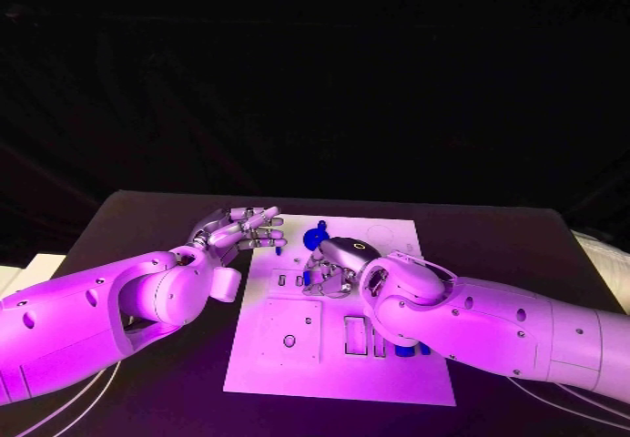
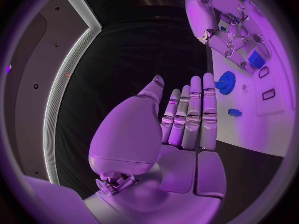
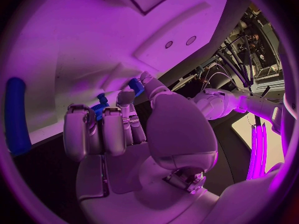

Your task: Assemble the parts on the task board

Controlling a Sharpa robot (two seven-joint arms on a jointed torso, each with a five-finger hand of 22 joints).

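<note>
The white task board lies in the middle of the black table. My right hand is bent down over the board's middle. In the right wrist view its thumb and a fingertip pinch a small blue part above the board. A ridged blue part shows just behind the other fingers. My left hand hovers at the board's far left corner, fingers straight and holding nothing. A blue gear sits on the board between the two hands.
A small blue piece lies near the board's left edge, and a blue block sits farther in. More blue parts lie by my right forearm. A long blue piece lies on the board's edge. Black table surrounds the board.
</note>
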